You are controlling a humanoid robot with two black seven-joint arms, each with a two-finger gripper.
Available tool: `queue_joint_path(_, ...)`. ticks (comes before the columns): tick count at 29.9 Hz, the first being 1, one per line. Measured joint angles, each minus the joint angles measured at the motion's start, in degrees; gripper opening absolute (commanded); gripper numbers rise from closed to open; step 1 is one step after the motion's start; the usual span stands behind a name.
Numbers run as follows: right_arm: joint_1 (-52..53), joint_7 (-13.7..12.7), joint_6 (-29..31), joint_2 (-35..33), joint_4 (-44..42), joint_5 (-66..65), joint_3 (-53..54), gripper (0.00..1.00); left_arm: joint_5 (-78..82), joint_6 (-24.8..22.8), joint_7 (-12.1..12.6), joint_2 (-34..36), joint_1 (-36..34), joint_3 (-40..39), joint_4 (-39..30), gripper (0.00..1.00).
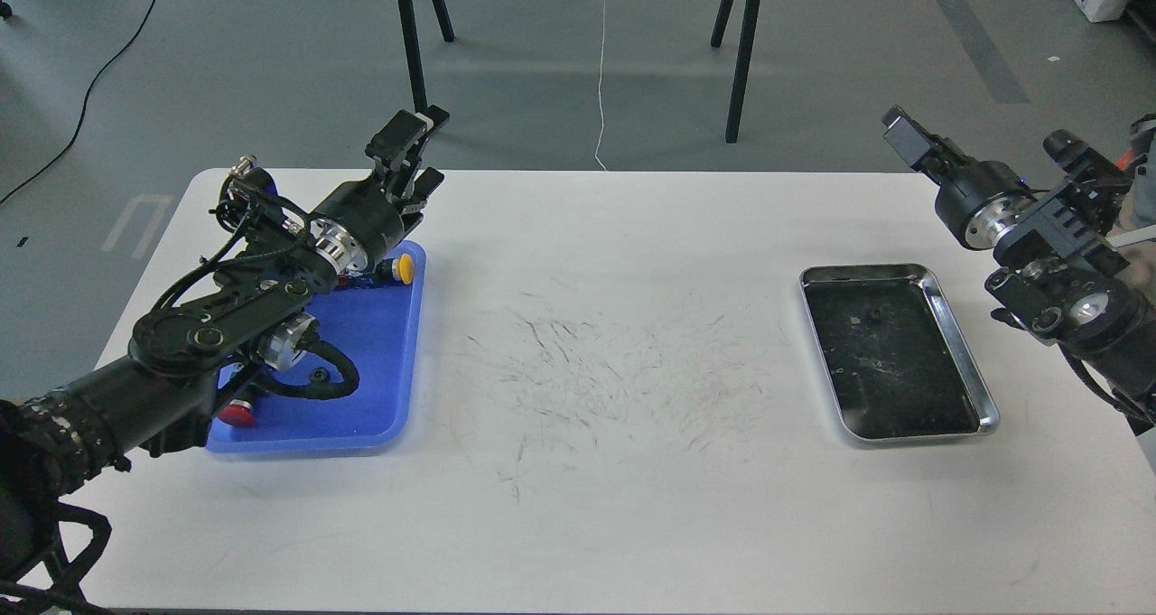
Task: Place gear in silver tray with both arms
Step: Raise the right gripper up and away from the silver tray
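In the head view, the silver tray (966,362) lies on the white worktop (587,470) at the right of the frame. A small dark piece (873,313) sits on its scratched bottom near the upper end; it is too small to name for certain, but it may well be the gear, already dropped in.

The right pincer (906,133) is raised at the upper right of the frame, above and behind the tray, pointing away from it. It is seen nearly end-on, so I cannot tell whether its fingers are spread or closed, and nothing shows in it.

At the left, the left pincer (408,150) hovers over the far edge of the blue tray (361,398), tilted upward, its fingers apart and holding nothing. In the blue tray lie a yellow knob-like part (405,268), a red part (238,412) and a small black gear-like part (317,376), partly hidden by the arm.

Judging by this, one placement looks done. If more parts are to go over, the left pincer has yet to pick one up from the blue tray.
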Motion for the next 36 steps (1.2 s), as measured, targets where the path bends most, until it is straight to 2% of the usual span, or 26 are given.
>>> queue_joint_path(5, 0.32, 0.00, 11.49, -0.18, -0.24, 8.96, 4.14, 0.99, -0.17, -0.05, 0.00, 0.12, 0.00, 0.07, -0.03, 1.00)
queue_joint_path(13, -0.18, -0.01, 20.77, 0.44, 0.13, 21.61, 14.05, 0.99, -0.39, -0.08, 0.00, 1.17, 0.30, 0.10, -0.03, 1.00)
queue_joint_path(19, -1.14, -0.01, 23.11, 1.31, 3.62, 31.70, 16.47, 0.99, -0.40, -0.74, 0.00, 1.93, 0.34, 0.09, -0.03, 1.00)
queue_joint_path(28, -3.99, -0.01, 24.06, -1.30, 23.18, 34.02, 18.93, 0.99, 0.19, -1.33, 0.00, 2.73, 0.37, 0.63, -0.02, 1.00)
queue_joint_path(36, -4.25, -0.01, 24.19, -1.73, 25.23, 33.78, 18.95, 0.99, 10.21, -1.91, 0.00, 4.83, 1.12, 0.95, -1.90, 1.00)
